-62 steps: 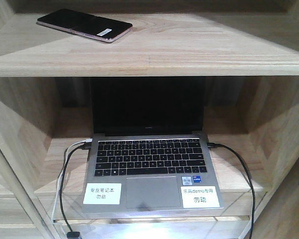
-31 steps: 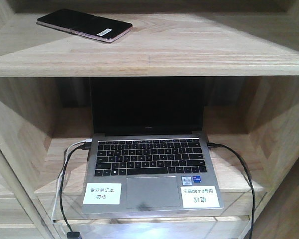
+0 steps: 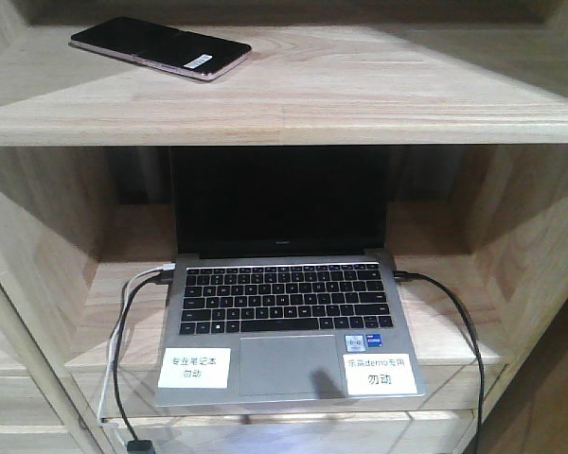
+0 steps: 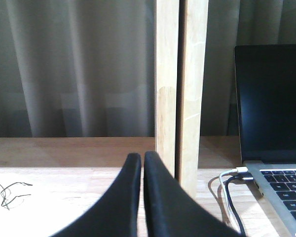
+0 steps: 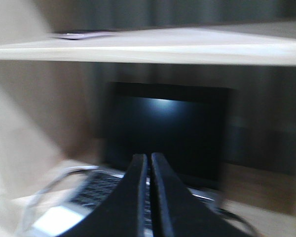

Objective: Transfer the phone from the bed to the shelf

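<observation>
Black phone (image 3: 161, 46) flat (lengthwise left-right)

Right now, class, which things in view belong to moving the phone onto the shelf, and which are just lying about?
Belongs to the job:
- phone, lying flat on the shelf
- shelf, the upper wooden board
- left gripper and right gripper, both shut and empty

Just lying about:
- laptop, open on the board below
- cables plugged into the laptop
- curtain behind

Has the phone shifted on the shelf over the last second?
No. The phone lies at the same spot on the shelf, same angle to its front edge, up left of the laptop.
</observation>
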Robot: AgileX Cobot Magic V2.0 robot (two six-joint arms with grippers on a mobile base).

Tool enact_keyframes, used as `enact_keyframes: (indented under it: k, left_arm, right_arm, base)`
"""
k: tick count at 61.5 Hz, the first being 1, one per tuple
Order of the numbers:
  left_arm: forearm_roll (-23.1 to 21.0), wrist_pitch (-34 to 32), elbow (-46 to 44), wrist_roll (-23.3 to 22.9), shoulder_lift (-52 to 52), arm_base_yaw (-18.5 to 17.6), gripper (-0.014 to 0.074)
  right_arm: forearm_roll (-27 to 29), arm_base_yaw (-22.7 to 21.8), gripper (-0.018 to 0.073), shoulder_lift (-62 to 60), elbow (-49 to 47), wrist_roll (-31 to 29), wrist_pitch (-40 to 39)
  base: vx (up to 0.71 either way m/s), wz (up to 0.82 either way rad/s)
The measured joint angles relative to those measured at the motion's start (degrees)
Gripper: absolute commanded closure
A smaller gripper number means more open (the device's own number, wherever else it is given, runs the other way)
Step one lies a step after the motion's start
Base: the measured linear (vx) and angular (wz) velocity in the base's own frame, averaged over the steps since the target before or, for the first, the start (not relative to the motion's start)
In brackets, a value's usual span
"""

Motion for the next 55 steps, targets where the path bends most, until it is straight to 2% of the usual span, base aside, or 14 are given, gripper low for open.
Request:
enact_keyframes:
  k: [4, 10, 29, 45, 55]
  left_arm:
    - [0.00, 0.00, 0.00, 0.00, 0.00, 0.00, 0.0595]
    - [0.00, 0.00, 0.00, 0.00, 0.00, 0.00, 0.0595]
    - [0.00, 0.00, 0.00, 0.00, 0.00, 0.00, 0.0595]
    - [0.00, 0.00, 0.00, 0.00, 0.00, 0.00, 0.0595]
    - [0.00, 0.00, 0.00, 0.00, 0.00, 0.00, 0.0595]
  right_arm:
    - [-2.52, -0.79, 0.0565, 0.00, 0.00, 1.16, -0.36]
    - [-3.40, -3.95, 0.0565, 0.00, 0.00, 1.09, -0.35]
    - [-4.07, -15.07, 0.0565, -0.14, 1.06, -4.43, 1.79]
    - [-3.12, -21.43, 0.0565, -4.30, 11.33, -4.72, -2.97]
    - [-3.10, -22.60, 0.0565, -9.17, 18.81, -4.76, -6.69]
  base:
    - [0.00, 0.00]
    - [0.00, 0.00]
    - [0.00, 0.00]
    - [0.00, 0.00]
    - [0.00, 0.00]
